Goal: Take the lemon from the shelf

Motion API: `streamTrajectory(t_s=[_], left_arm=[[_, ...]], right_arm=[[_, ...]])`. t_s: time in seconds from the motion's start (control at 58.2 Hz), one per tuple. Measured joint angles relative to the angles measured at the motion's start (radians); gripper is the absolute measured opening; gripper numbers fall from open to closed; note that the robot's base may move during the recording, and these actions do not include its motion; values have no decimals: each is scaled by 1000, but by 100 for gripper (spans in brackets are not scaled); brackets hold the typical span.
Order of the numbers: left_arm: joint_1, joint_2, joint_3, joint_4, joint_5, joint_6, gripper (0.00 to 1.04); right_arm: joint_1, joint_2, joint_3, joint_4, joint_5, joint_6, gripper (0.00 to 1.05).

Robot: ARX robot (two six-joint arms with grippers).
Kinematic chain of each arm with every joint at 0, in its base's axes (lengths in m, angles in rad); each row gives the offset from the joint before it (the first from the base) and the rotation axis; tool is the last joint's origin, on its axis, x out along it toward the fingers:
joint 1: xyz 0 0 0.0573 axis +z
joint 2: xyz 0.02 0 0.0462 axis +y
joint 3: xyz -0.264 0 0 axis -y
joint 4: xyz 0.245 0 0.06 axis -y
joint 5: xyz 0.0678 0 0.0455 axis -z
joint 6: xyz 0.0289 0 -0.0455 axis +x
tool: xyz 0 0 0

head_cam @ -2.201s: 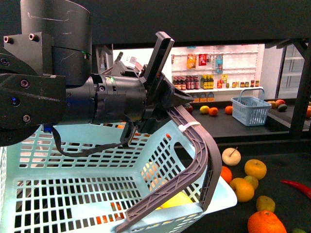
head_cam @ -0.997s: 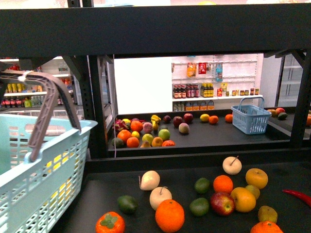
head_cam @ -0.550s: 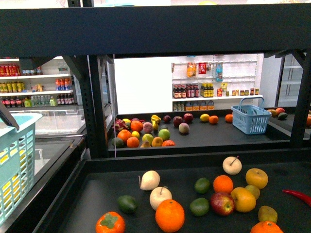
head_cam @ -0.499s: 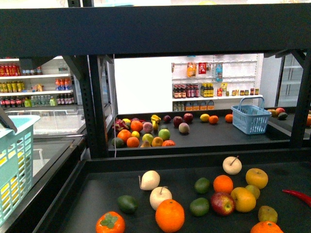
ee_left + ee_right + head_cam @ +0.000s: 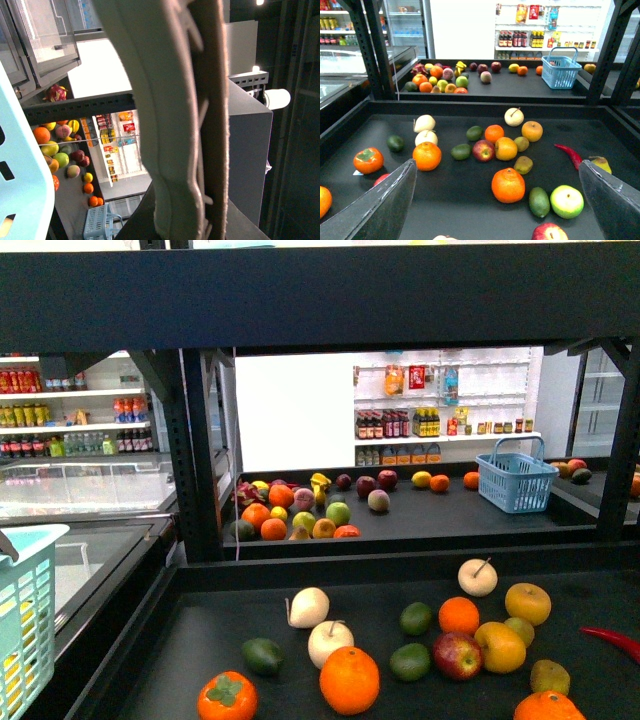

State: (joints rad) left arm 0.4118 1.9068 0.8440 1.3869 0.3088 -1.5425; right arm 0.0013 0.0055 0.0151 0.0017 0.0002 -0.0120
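Yellow glimpse through basket [image 5: 28, 536] slots, likely lemon [image 5: 10, 680], beyond shelf [image 5: 400, 565] left edge. Right gripper [image 5: 496, 165] over tray, jaws wide, empty, lemon far left. Left gripper state unclear; basket handle [image 5: 175, 125] blocks view.

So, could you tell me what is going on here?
The robot faces a shelf of loose fruit. Its right tool hangs open above it, holding nothing. A basket shows at the left edge. Its handle fills the left wrist view, so the left tool probably carries it.
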Motion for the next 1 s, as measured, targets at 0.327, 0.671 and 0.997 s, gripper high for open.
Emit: streamTrajectory(t_s=[0.327, 0.671, 0.997], left_arm=[[19, 12, 0, 5, 14, -30, 9], [24, 37, 0, 5, 36, -31, 54], [31, 37, 0, 6, 72, -30, 97]], right_arm=[[0, 0, 0, 0, 0, 0, 97], [0, 0, 0, 0, 0, 0, 97], [0, 0, 0, 0, 0, 0, 97]])
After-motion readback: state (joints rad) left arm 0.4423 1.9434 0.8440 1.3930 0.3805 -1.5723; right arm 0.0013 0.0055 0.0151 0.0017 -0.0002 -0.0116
